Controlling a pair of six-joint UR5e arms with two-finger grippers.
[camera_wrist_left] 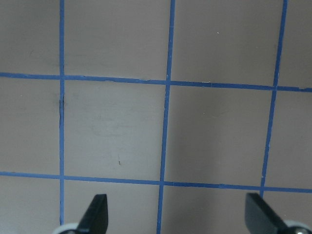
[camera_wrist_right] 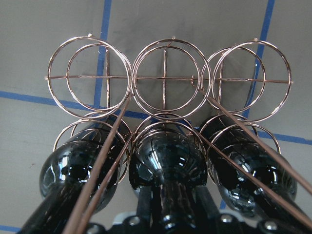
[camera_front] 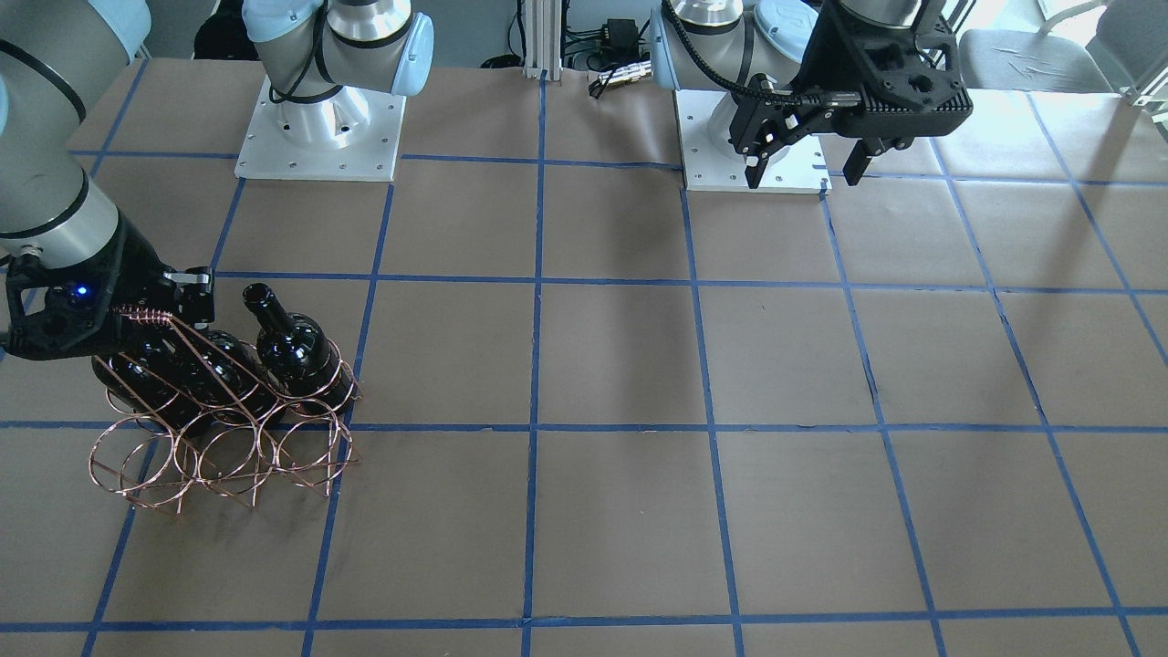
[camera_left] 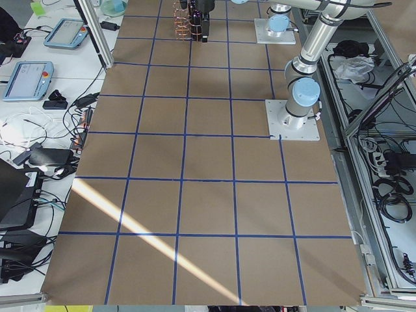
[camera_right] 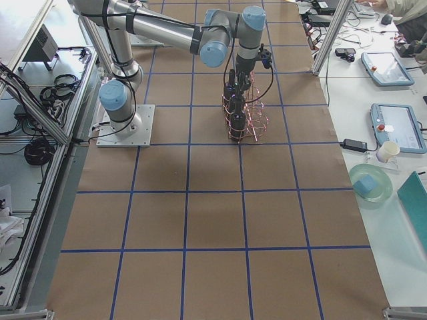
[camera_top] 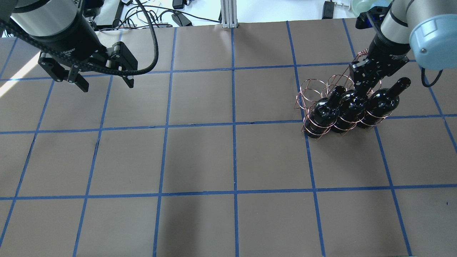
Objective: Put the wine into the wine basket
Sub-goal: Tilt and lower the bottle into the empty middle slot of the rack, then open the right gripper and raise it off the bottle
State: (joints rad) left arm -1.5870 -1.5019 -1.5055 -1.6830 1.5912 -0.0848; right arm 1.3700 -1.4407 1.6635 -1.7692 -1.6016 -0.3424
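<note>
Your wine (camera_top: 351, 107) stands in the middle ring of the robot-side row of the wine basket (camera_wrist_right: 165, 77), between two other bottles (camera_top: 325, 111), so the placing itself looks done. The right gripper (camera_top: 361, 85) has its fingers round that bottle's neck and is already opening; what's left, I'd judge, is lifting clear. Your left gripper (camera_top: 107, 85) hovers well apart over the table (camera_top: 228, 160), fingers spread wide

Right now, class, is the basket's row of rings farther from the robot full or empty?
Empty: the table shows through all three of those rings in the basket. The three bottles fill the other row.
</note>
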